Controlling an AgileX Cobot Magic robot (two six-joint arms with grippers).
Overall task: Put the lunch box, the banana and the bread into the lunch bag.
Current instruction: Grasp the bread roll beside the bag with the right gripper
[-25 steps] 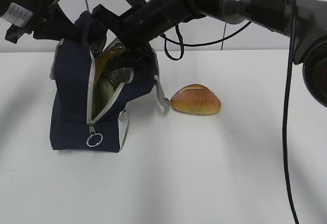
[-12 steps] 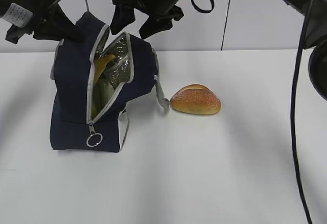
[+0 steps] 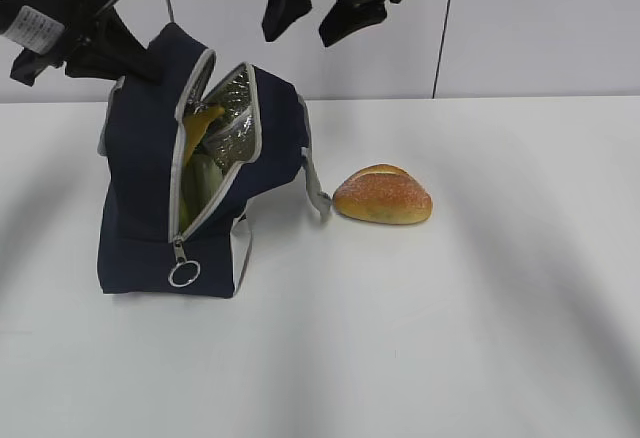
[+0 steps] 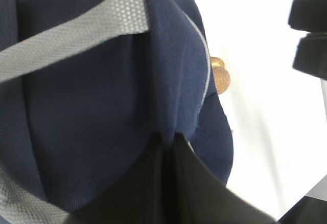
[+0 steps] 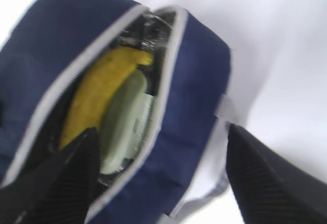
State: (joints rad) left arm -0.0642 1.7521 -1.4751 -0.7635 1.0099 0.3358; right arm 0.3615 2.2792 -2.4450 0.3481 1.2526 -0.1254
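Right wrist view most clearly shows lunch box (image 5: pixel 125 127) beside banana (image 5: pixel 97 93).

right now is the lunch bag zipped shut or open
Open. The lunch bag gapes along its zipper, showing the banana and lunch box inside against the silver lining.
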